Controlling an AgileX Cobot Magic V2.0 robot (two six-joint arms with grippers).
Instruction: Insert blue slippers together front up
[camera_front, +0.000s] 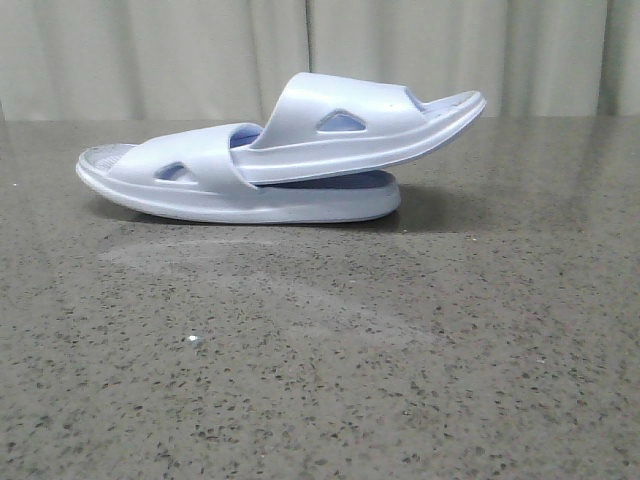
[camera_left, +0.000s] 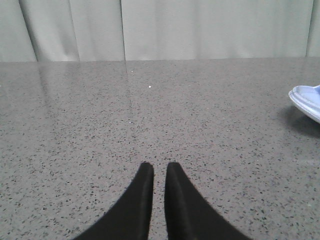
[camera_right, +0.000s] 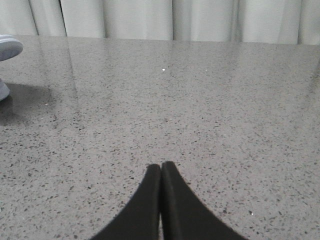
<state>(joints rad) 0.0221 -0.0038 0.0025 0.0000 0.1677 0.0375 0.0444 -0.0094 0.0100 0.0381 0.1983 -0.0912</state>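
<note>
One blue slipper (camera_front: 340, 130) sits tucked in the other (camera_front: 240, 190) on the bench (camera_front: 320, 360); left hand (camera_left: 159, 167) slightly apart, right hand (camera_right: 161, 166) together.

Table (camera_front: 330, 370): dark grey speckled stone-look surface with a dull sheen, extending to a pale curtain at the far edge. Lower slipper (camera_front: 300, 205) of the blue slippers lies directly on it, sole down, side-on to the front camera. Upper slipper (camera_front: 370, 125) does not lie flat on the table: one end is pushed under the lower slipper's strap, the other end is tilted up to the right. A shadow lies beneath the pair
</note>
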